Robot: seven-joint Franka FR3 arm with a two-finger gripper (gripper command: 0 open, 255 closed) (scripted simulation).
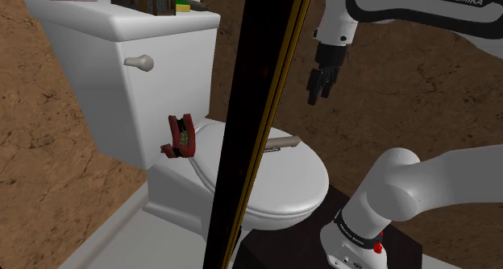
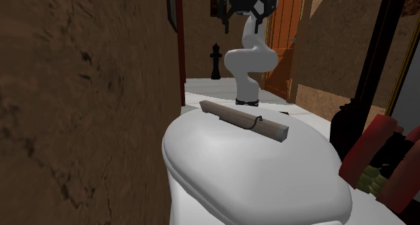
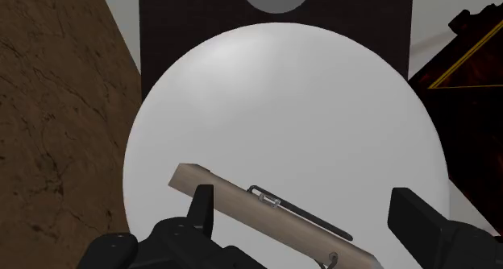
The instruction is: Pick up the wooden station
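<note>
The wooden station is a long, pale brown bar (image 1: 281,142) with a thin dark wire clip on top. It lies flat on the closed white toilet lid (image 1: 282,183), near the lid's far edge in the shoulder view. In the second exterior view the bar (image 2: 243,120) lies across the lid (image 2: 229,176) in front of the white arm (image 2: 250,55). My black gripper (image 1: 317,94) hangs well above the lid, pointing down, up and to the right of the bar. In the wrist view the bar (image 3: 258,213) lies far below the open gripper (image 3: 302,201), nearer one fingertip (image 3: 202,196), with nothing held.
A red clamp-like object (image 1: 179,136) sits at the lid's hinge end below the tank (image 1: 121,42). A dark upright post with a gold edge (image 1: 258,122) crosses the shoulder view in front of the toilet. Brown walls stand close. A black figure (image 2: 215,60) stands beside the stand.
</note>
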